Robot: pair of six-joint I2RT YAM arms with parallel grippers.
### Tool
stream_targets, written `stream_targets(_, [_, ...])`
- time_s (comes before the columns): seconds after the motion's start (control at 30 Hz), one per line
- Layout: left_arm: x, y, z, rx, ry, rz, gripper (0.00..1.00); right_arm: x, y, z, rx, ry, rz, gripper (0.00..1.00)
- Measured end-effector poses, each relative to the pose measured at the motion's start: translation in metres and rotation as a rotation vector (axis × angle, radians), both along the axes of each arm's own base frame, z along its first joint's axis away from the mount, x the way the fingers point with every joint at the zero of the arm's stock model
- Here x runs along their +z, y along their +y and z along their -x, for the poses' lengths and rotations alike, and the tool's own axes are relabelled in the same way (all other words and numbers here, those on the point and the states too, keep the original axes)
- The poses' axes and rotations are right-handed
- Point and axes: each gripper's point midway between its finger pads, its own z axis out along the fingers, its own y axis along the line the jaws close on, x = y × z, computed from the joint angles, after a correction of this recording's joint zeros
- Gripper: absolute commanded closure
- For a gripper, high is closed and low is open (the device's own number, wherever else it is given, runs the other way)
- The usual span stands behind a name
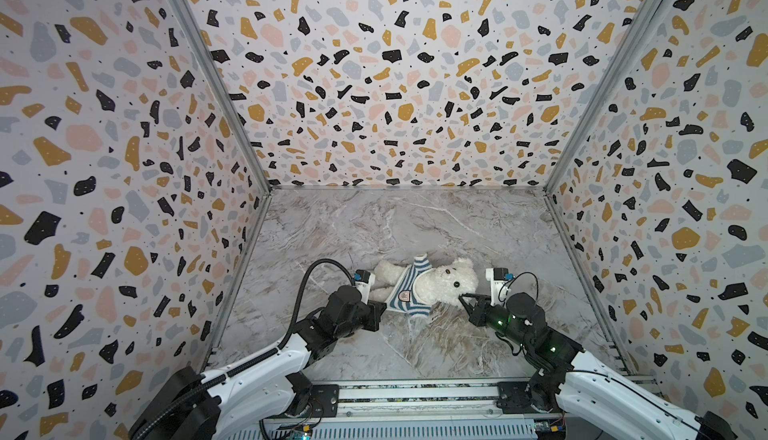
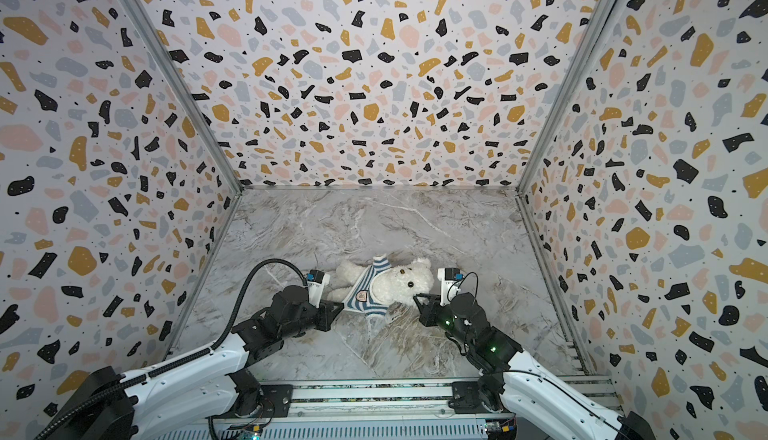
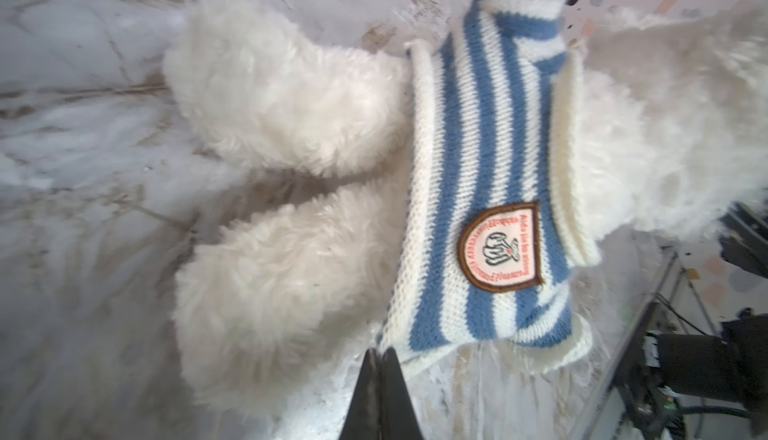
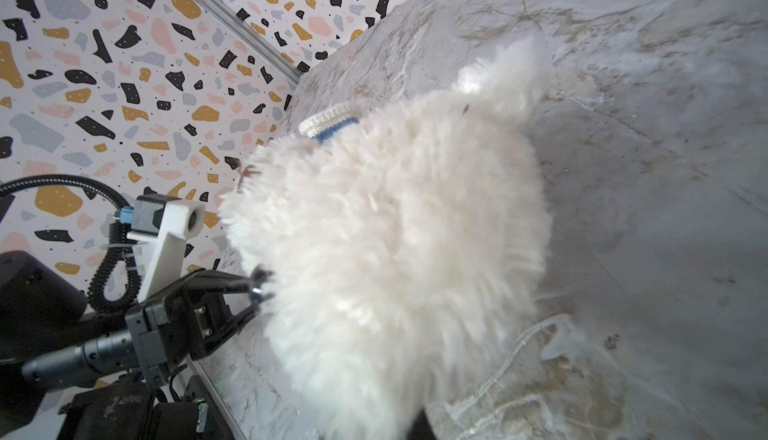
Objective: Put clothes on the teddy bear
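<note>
Cream teddy bear (image 1: 451, 280): face-up on marble tabletop (image 1: 374, 226), near centre, head right, striped sweater (image 1: 405, 288) round torso. Pinched shut on sweater hem: left gripper (image 3: 381, 361). Closed against head fur, hold indiscernible: right gripper (image 1: 462, 296).

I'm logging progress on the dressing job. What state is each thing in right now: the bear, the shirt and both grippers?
teddy bear: lying on its back on the table, face up, legs bare.
striped shirt: around the bear's torso, badge showing, one sleeve sticking up.
left gripper: shut on the shirt's hem.
right gripper: shut, tips against the bear's head.
</note>
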Motion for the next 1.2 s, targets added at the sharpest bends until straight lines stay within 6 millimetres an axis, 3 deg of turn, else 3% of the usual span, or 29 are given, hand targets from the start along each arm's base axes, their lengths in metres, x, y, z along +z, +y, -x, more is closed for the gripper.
stream_targets(0.2, [0.024, -0.009, 0.001, -0.035, -0.040, 0.078, 0.59, 0.011, 0.014, -0.015, -0.057, 0.153, -0.038, 1.00])
stream_targets(0.4, [0.033, -0.004, -0.002, -0.015, -0.083, 0.063, 0.36, 0.001, 0.030, -0.009, -0.062, 0.273, -0.082, 1.00])
stream_targets(0.57, [0.042, -0.001, -0.007, 0.019, -0.124, 0.094, 0.37, 0.000, 0.032, -0.007, -0.077, 0.303, -0.107, 1.00])
stream_targets(0.77, [0.026, -0.013, -0.004, 0.020, -0.093, 0.140, 0.36, 0.000, 0.033, -0.007, -0.085, 0.314, -0.115, 1.00])
stream_targets(0.9, [0.032, -0.021, -0.009, 0.025, -0.107, 0.178, 0.35, 0.003, 0.035, -0.007, -0.080, 0.312, -0.116, 1.00])
stream_targets(1.07, [0.026, -0.023, -0.024, 0.085, -0.094, 0.169, 0.61, 0.013, 0.038, -0.009, -0.070, 0.298, -0.132, 1.00])
stream_targets(1.2, [0.013, -0.025, -0.032, 0.114, -0.062, 0.165, 0.64, 0.019, 0.041, -0.008, -0.058, 0.294, -0.138, 1.00])
